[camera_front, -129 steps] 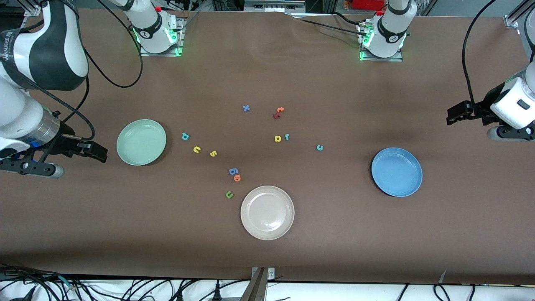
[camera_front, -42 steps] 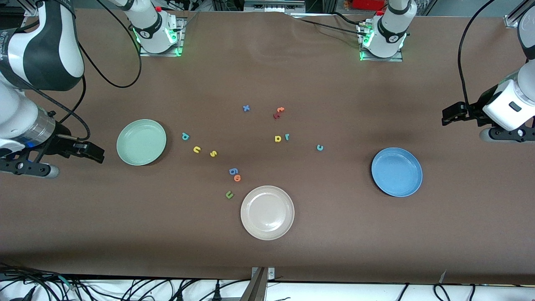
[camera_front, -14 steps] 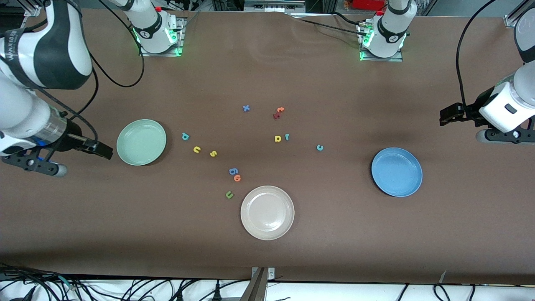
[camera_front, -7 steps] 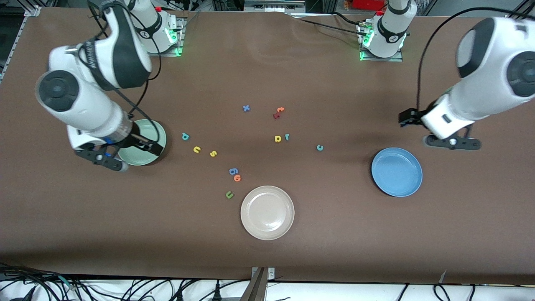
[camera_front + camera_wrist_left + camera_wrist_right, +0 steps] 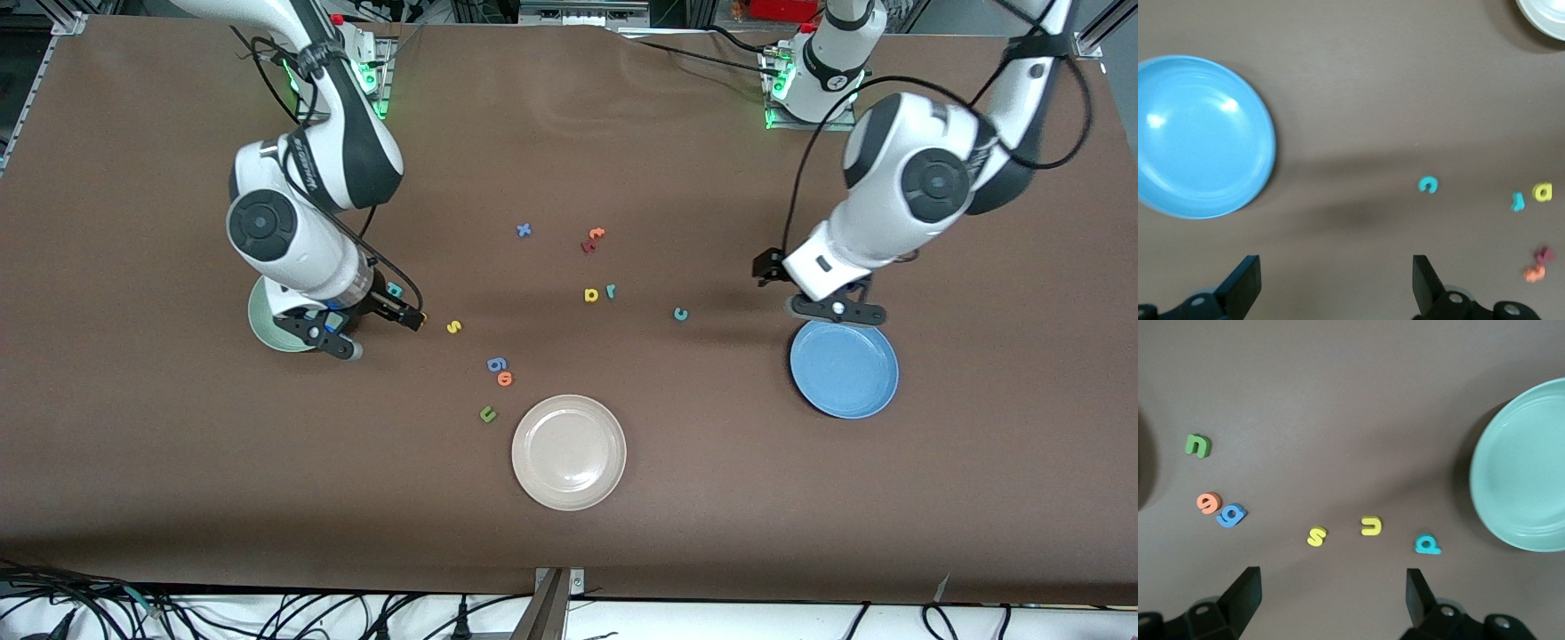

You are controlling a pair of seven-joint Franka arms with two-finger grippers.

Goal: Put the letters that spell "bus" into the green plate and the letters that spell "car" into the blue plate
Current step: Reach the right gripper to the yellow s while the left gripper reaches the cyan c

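Both grippers empty, fingers spread. R gripper (image 5: 413,317) hangs mid-left of frame over b (image 5: 1427,545) and u (image 5: 1371,526), s (image 5: 453,327) beside, green plate (image 5: 262,324) under its wrist. L gripper (image 5: 766,267) sits right of center, above blue plate (image 5: 845,366), c (image 5: 680,314) nearby; a (image 5: 591,295), r (image 5: 611,291) mid-frame. I judge first pick: next, drop toward u and s.

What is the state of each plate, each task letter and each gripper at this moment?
green plate: empty, on the table.
blue plate: empty.
cream-white plate: empty.
teal b, yellow u, yellow s: loose on the table beside the green plate.
yellow a, teal r, teal c: loose on the table.
right gripper: open, empty, over the b, u and s.
left gripper: open, empty, over bare table between blue plate and c.
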